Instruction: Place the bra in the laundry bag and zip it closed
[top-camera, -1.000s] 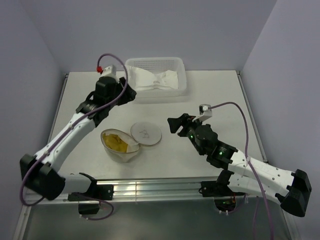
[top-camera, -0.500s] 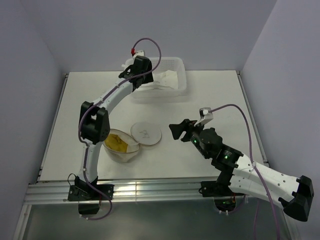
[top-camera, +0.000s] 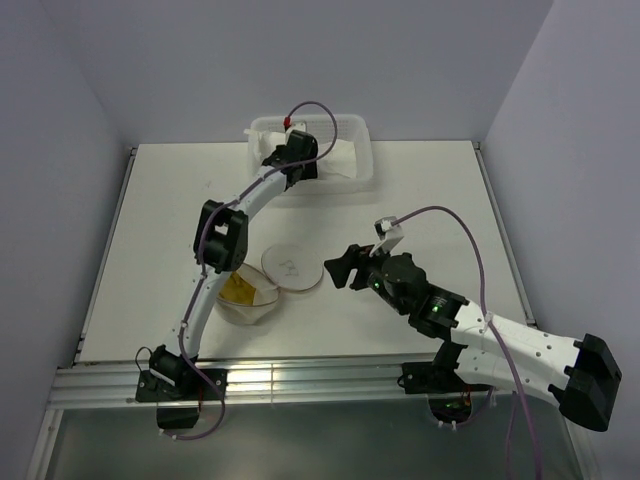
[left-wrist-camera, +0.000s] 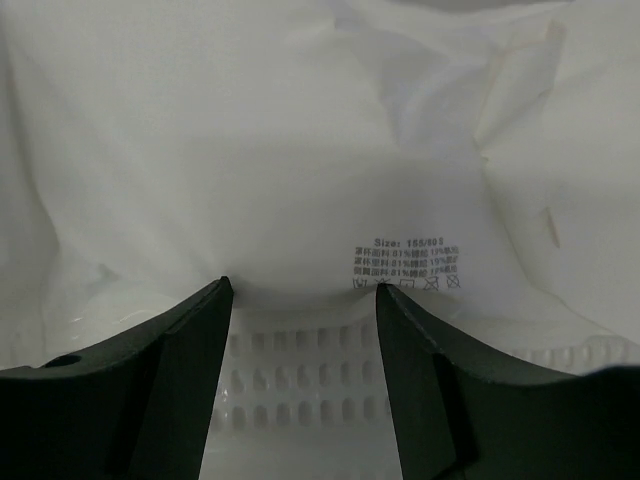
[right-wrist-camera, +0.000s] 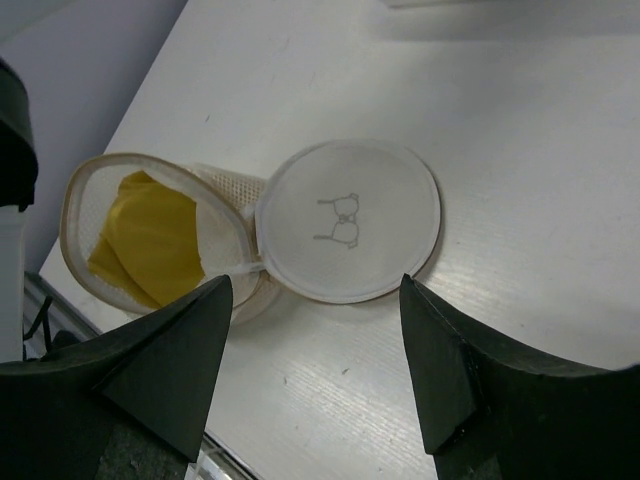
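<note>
The mustard-yellow bra (right-wrist-camera: 150, 240) lies inside the laundry bag (right-wrist-camera: 228, 212), a round white mesh drum that stands unzipped. Its flat disc lid (right-wrist-camera: 350, 220), with a small drawn mark, is folded out flat on the table to the right. In the top view the laundry bag (top-camera: 255, 305) sits partly under the left arm, with the bra (top-camera: 238, 288) showing and the lid (top-camera: 293, 267) beside it. My right gripper (top-camera: 334, 270) hovers open just right of the lid, and the right gripper (right-wrist-camera: 316, 282) holds nothing. My left gripper (top-camera: 300, 172) is far away in the basket, open.
A white perforated plastic basket (top-camera: 362, 132) stands at the table's back edge. It holds a white cloth (left-wrist-camera: 300, 150) with a printed care label. The left gripper (left-wrist-camera: 303, 285) points at that cloth above the basket floor (left-wrist-camera: 300, 390). The white table (top-camera: 430, 190) ends at a metal rail in front.
The left arm has swung from beside the basket's left end to over its middle, and its jaws have opened a little wider. The right gripper has moved left, closer to the lid.
</note>
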